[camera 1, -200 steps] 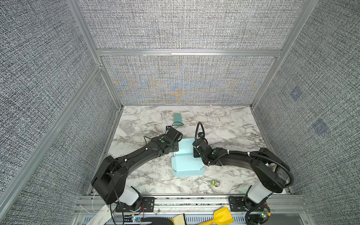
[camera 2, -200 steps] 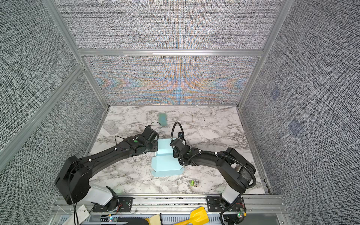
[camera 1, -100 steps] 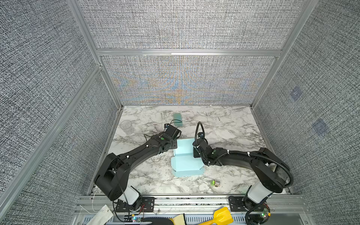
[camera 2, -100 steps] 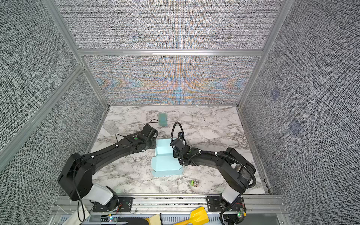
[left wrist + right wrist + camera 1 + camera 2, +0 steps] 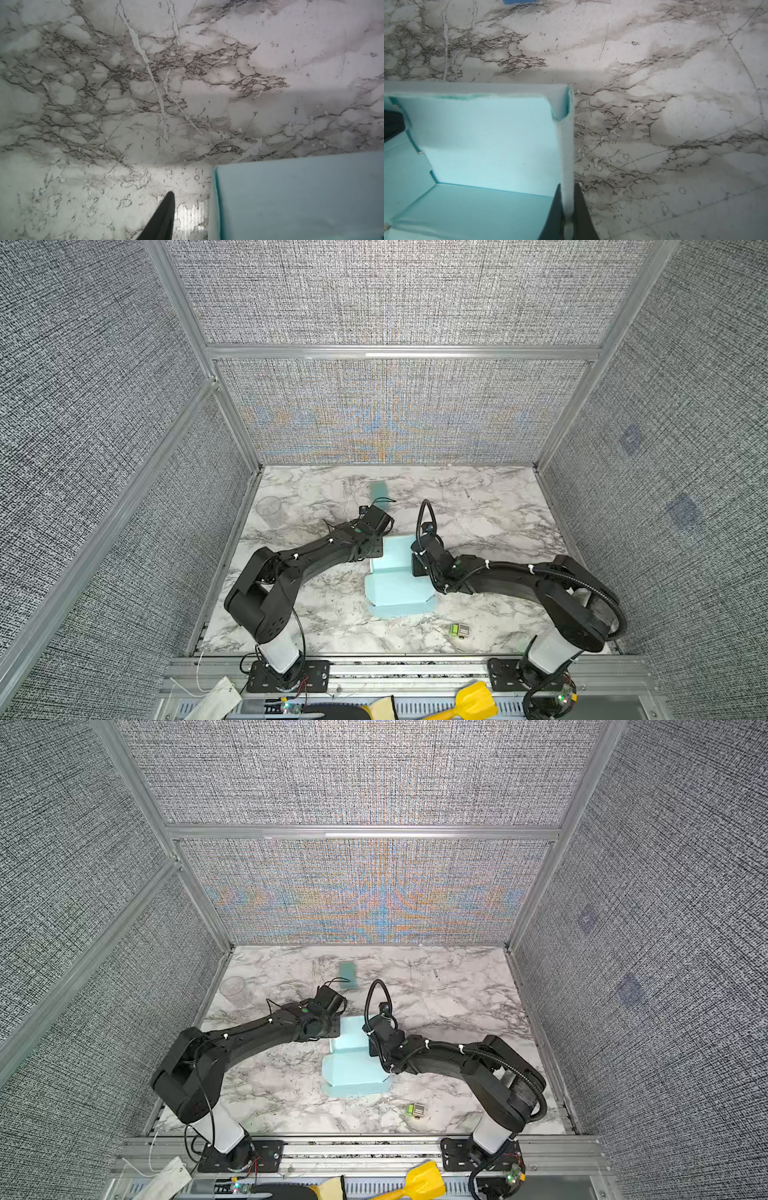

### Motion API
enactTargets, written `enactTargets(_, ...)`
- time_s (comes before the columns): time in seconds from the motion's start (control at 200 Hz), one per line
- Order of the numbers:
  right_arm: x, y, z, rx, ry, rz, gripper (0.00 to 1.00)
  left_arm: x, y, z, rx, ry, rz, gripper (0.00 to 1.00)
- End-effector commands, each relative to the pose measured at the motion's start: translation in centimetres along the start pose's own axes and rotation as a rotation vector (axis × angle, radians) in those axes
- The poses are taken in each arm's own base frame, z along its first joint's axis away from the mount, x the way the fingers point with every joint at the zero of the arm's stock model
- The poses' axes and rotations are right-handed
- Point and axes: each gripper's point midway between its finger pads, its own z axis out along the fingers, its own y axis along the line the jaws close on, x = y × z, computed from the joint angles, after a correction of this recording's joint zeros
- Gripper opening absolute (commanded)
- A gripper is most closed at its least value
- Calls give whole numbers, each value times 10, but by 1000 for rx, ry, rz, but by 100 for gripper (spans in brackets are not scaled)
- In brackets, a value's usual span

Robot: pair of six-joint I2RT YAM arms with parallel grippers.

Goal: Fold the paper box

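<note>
The paper box [image 5: 397, 578] [image 5: 353, 1063], pale sky-blue and partly folded, lies mid-table between both arms. My right gripper [image 5: 568, 187] [image 5: 415, 568] is shut on the box's upright right side wall [image 5: 568, 145]. The box floor [image 5: 467, 207] and a raised back wall [image 5: 488, 135] show beside it. My left gripper [image 5: 192, 193] [image 5: 376, 549] sits at the box's left wall [image 5: 291, 197]. One of its dark fingers [image 5: 164, 216] stands over the marble, clearly apart from that wall. The other finger is hidden behind the cardboard.
A darker teal-green strip [image 5: 378, 490] [image 5: 347, 974] lies toward the back. A clear cup [image 5: 269, 506] stands at the back left. A small green and grey object [image 5: 458, 630] lies at the front right. Grey enclosure walls surround the marble table [image 5: 478, 506].
My left arm has shifted a little, its elbow drawn in, with the wrist staying at the box's left wall. The right arm and the box have not moved.
</note>
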Motion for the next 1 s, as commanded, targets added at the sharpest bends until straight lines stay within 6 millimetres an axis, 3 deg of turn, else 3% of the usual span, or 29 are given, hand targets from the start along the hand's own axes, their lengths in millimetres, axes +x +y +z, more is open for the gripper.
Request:
enactTargets(0.0,-6,3,-1,-11,-15,10,2,-9,2,2,-18,-40,-4,38)
enactTargets(0.17,-6,4,-2,-12,-16,11,2,-8,6,6,-45,-46,-6,27)
enactTargets(0.45,-5,4,-1,-10,-10,8,2,-7,9,10,-70,-39,-5,0)
enactTargets(0.996,-3,7,3,-11,2,11,2,0,26,18,-176,-13,10,0)
